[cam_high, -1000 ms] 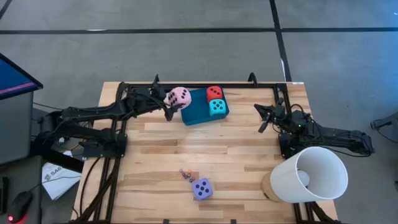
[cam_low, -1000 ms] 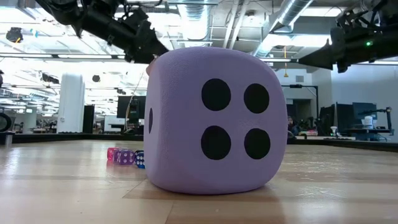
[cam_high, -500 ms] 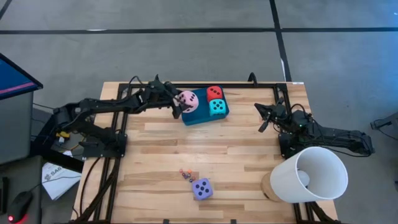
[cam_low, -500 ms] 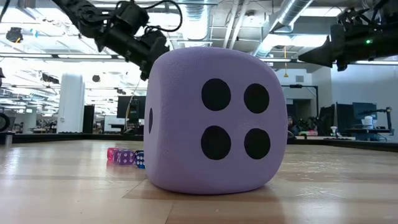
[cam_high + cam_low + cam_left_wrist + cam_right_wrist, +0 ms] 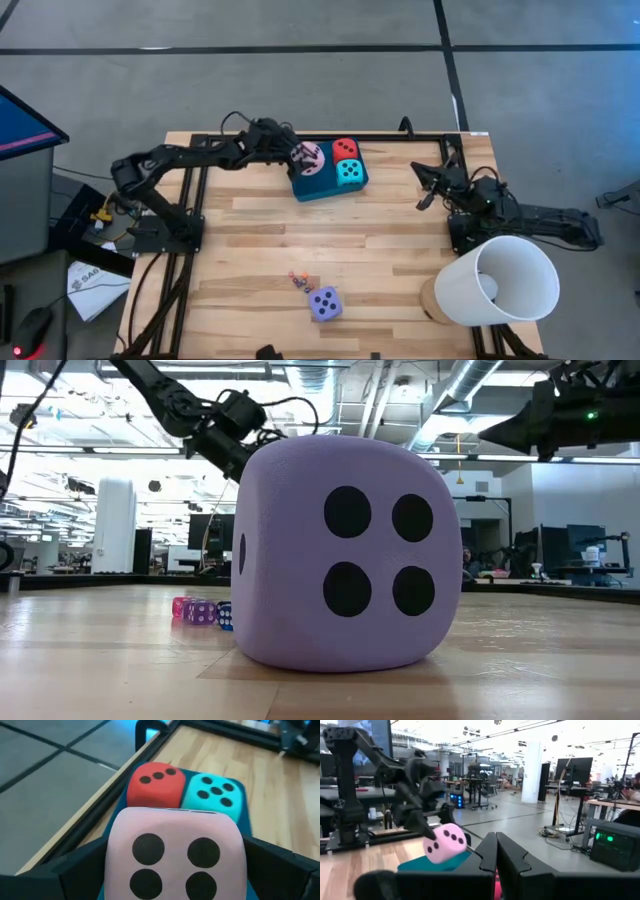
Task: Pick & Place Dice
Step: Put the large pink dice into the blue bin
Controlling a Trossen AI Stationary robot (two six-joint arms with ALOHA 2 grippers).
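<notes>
Left pincer (image 5: 303,160) | clasps pink die (image 5: 308,157) (between fingers) | above tray (image 5: 325,184)

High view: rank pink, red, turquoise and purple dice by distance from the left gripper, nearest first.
1. Pink die: held in the left gripper, over the tray's left part.
2. Red die: in the tray, far side.
3. Turquoise die: in the tray, near side.
4. Purple die: table's near edge.

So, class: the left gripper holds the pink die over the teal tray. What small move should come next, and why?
Probably lower it and let go. The left gripper holds the pink die between its fingers over the free end of the teal tray, beside the red die and turquoise die. It appears to sit above the tray, not on it.
</notes>
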